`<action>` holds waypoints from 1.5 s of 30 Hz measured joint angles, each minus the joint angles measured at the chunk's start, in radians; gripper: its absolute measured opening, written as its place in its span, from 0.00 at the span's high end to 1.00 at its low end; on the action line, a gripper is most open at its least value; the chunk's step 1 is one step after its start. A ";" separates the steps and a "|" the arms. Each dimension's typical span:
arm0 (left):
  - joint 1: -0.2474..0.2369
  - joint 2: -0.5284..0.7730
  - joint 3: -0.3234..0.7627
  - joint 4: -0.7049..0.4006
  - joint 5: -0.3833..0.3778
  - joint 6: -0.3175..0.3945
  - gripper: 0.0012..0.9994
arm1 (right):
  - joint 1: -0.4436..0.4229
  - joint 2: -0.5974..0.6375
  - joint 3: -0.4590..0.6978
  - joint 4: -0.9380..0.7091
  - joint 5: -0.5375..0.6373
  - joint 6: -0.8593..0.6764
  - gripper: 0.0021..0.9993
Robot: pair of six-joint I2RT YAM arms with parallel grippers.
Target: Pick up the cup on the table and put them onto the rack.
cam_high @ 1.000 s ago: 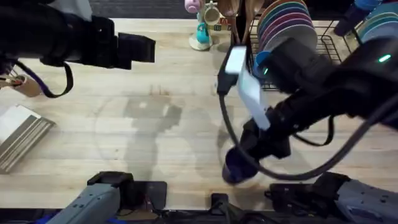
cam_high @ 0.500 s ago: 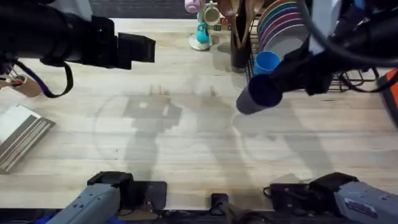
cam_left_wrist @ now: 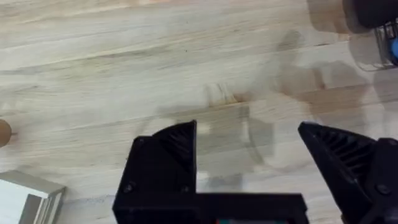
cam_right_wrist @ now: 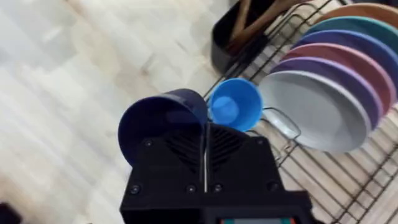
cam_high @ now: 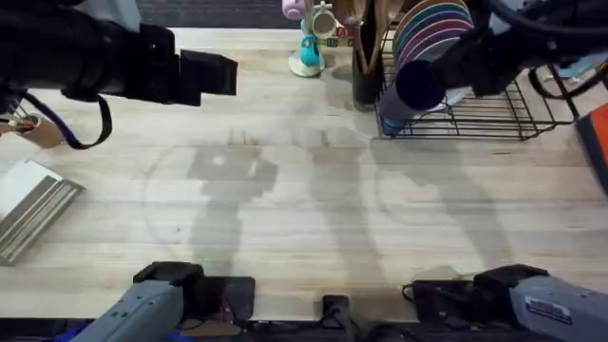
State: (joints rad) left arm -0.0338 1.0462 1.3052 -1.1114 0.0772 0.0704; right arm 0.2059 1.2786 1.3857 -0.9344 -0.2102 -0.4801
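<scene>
My right gripper (cam_high: 454, 74) is shut on the wall of the dark navy cup (cam_high: 418, 85) (cam_right_wrist: 160, 122) and holds it tilted above the near left corner of the black wire rack (cam_high: 494, 119) (cam_right_wrist: 348, 180). The light blue cup (cam_right_wrist: 233, 109) (cam_high: 390, 121) rests in that corner right beside the navy one, its mouth towards the wrist camera. Far to the left, my left gripper (cam_high: 226, 74) (cam_left_wrist: 249, 152) hangs open over the bare wooden table (cam_high: 285, 209), holding nothing.
Coloured plates (cam_high: 432, 24) (cam_right_wrist: 323, 112) stand in the rack behind the cups. A dark utensil holder (cam_high: 366, 76) (cam_right_wrist: 239, 37) stands at the rack's left. Small pastel mugs (cam_high: 309, 38) sit at the back edge. A pale slatted block (cam_high: 28, 204) lies at the left.
My right arm lifted the navy cup from the table's near side and carried it back to the rack's left corner, beside the light blue cup. The left arm stayed still.
</scene>
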 joint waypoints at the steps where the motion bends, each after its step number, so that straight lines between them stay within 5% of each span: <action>1: 0.000 0.000 0.000 0.000 0.000 0.000 0.01 | -0.021 0.004 0.000 0.052 0.024 0.001 0.97; 13: 0.000 0.000 0.000 0.000 0.000 0.000 0.01 | -0.099 0.048 0.062 0.101 0.039 0.034 0.97; 45: 0.000 0.000 0.000 0.000 0.000 0.000 0.01 | -0.133 0.243 0.073 0.062 0.043 0.057 0.97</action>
State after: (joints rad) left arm -0.0338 1.0462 1.3052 -1.1114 0.0770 0.0704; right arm 0.0727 1.5220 1.4586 -0.8726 -0.1675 -0.4229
